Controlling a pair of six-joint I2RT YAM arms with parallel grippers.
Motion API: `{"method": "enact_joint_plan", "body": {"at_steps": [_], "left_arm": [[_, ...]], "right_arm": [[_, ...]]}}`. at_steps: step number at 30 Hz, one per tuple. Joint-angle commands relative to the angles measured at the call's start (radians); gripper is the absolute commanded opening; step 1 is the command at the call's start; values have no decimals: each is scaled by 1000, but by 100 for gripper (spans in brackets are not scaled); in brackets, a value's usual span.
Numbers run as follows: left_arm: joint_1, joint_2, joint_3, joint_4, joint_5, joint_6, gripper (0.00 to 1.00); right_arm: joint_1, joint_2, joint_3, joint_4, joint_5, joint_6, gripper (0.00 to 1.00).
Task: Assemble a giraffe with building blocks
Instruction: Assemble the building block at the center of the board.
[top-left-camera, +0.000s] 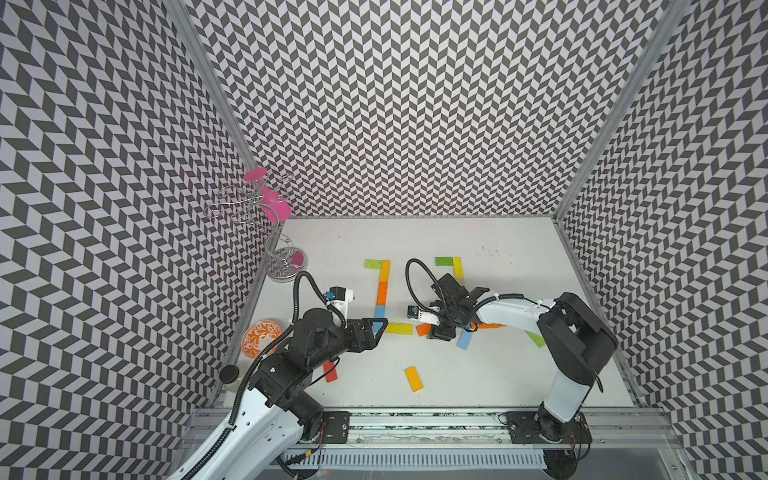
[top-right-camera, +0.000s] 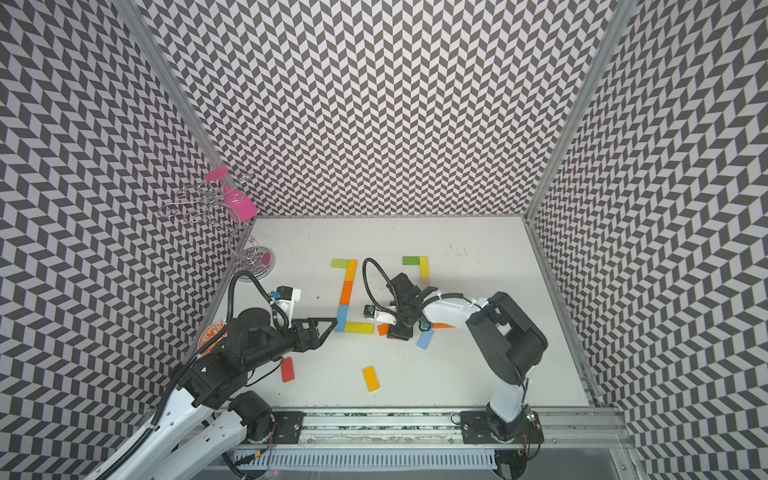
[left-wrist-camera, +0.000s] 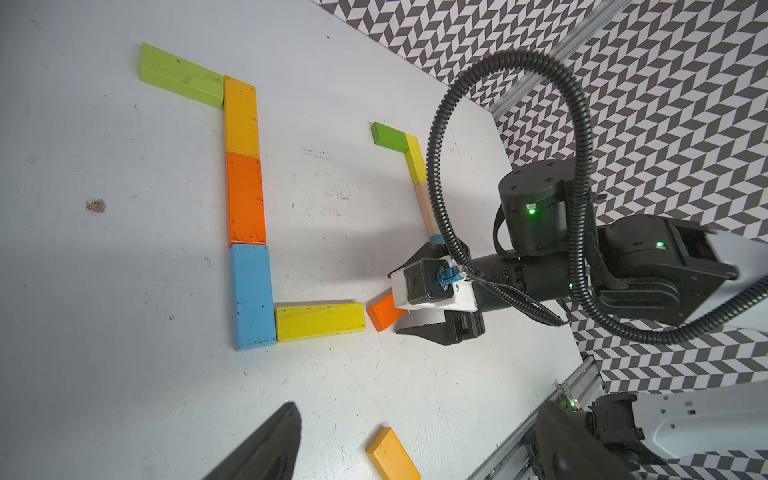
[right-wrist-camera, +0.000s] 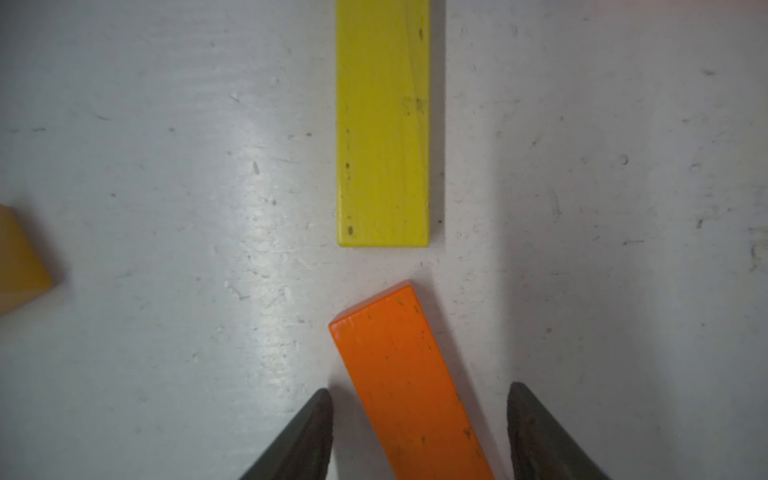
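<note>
Fingers (right-wrist-camera: 307, 436) of the right gripper (right-wrist-camera: 419, 399) stand spread on both sides of an orange block (right-wrist-camera: 399, 374). There is a small gap on each side, so they do not pinch it. This block lies flat and a little turned on the white table (right-wrist-camera: 166, 166). Its end is near the end of a yellow block (right-wrist-camera: 382, 124) but does not touch it.

In a top view the yellow block meets a blue block (top-left-camera: 378, 316) at a corner. From there a second orange block (top-left-camera: 382, 291), a pale orange block (top-left-camera: 386, 270) and a green block (top-left-camera: 373, 263) make a long line with a bend at the far end. Beside it, toward the right arm's side, a shorter shape begins with a second green block (top-left-camera: 444, 261) and a second yellow block (top-left-camera: 457, 268).

The left gripper (top-left-camera: 381, 330) is just beside the blue block, its fingers (left-wrist-camera: 270, 449) wide apart and holding nothing. An amber block (top-left-camera: 414, 378) and a red block (top-left-camera: 331, 372) lie apart from the shapes.
</note>
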Motion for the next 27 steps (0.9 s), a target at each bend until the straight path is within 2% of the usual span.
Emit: {"method": "enact_joint_plan", "body": {"at_steps": [1,4,8,13,27], "left_arm": [[3,-9,-1,23,5,-12,89],[2,-8,0,23,4,-13,89],[3,-9,-3,23,4,-13,89],[3,-5,1,22,5,-13,89],[3,-7,-1,22,6,-12,89]], "right_arm": [[-3,23,12,1,-31,-3,60],[-3,17,12,-17,-35,3,52],[-3,5,9,-37,-36,17,37],[-3,-9,-8,-39,-40,49,24],[36,-6,-20,-15,-36,78,24]]}}
